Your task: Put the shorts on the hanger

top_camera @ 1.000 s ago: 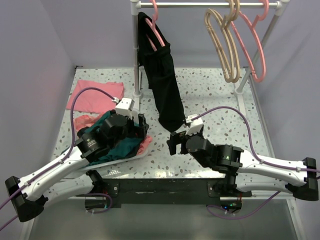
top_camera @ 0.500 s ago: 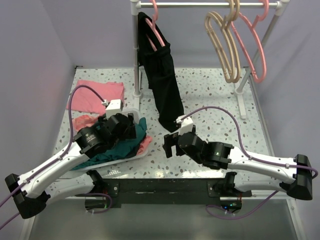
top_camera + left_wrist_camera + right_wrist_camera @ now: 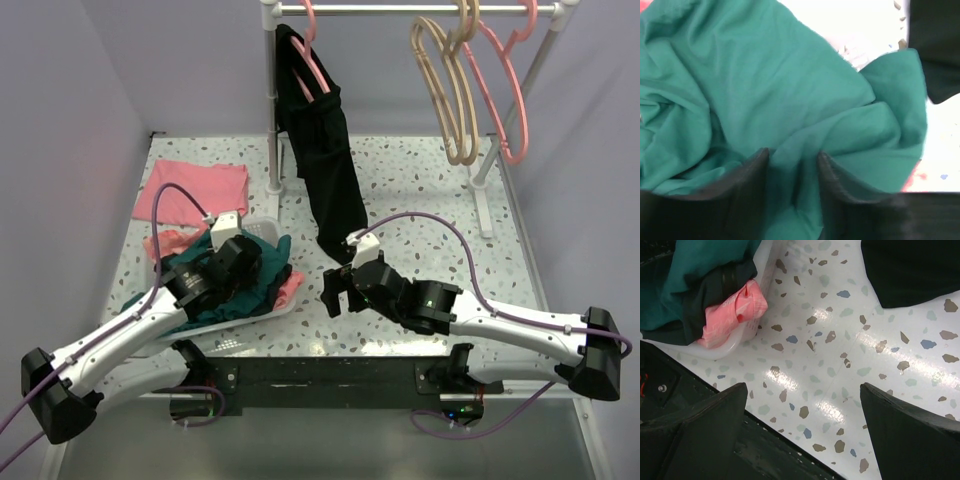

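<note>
On the left of the speckled terrazzo table (image 3: 430, 190) lies a flat pink cloth (image 3: 195, 190). Near it, toward the front, stands a white plastic basket (image 3: 730, 342). The dark teal-green fabric shorts (image 3: 262, 262) lie crumpled in this basket, on top of a second, bunched pink cloth (image 3: 735, 310) at its front-right corner.

The left gripper (image 3: 792, 160) is lowered into the basket. Its two dark fingers (image 3: 752, 190) stand close together, with a raised fold of the shorts clamped between them.

The right gripper (image 3: 335, 290) hangs over bare table just right of the basket. Its jaws are wide apart and hold nothing.

Behind it, a long black garment (image 3: 325, 150) hangs from the metal rail (image 3: 400, 8). Further right on the rail hangs the light tan wood-coloured hanger (image 3: 450, 100), well apart from the shorts, with a pink plastic hanger (image 3: 505, 90) beside it.
</note>
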